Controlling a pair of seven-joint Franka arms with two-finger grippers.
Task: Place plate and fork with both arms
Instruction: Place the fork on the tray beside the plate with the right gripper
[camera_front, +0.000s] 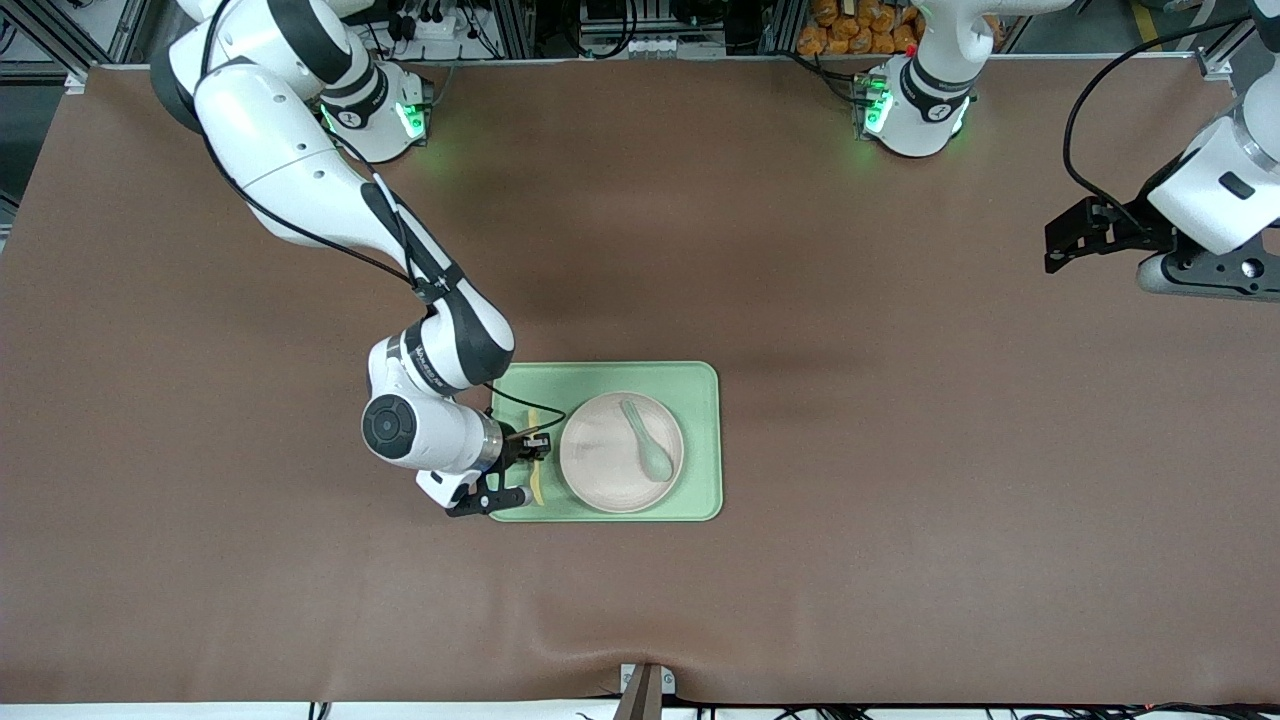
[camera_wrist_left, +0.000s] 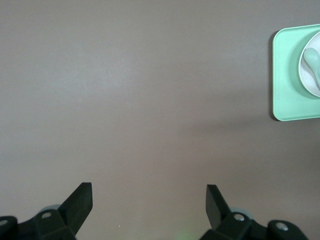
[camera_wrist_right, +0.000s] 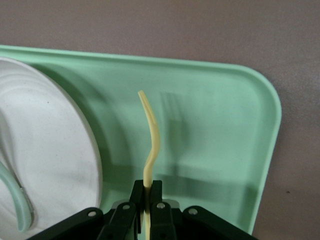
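Between the right gripper's closed jaws, over the tray beside the plate, stands the fork, pinched by its handle. It looks light, thin and bendy, so a gentle grip near the handle suits. Wide apart, the left gripper's jaws wait over bare surface.

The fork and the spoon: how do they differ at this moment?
The fork is pale yellow; the spoon is grey-green. The fork is clamped in the right pincer over the tray, beside the plate; the spoon lies free on the plate. Both are small.
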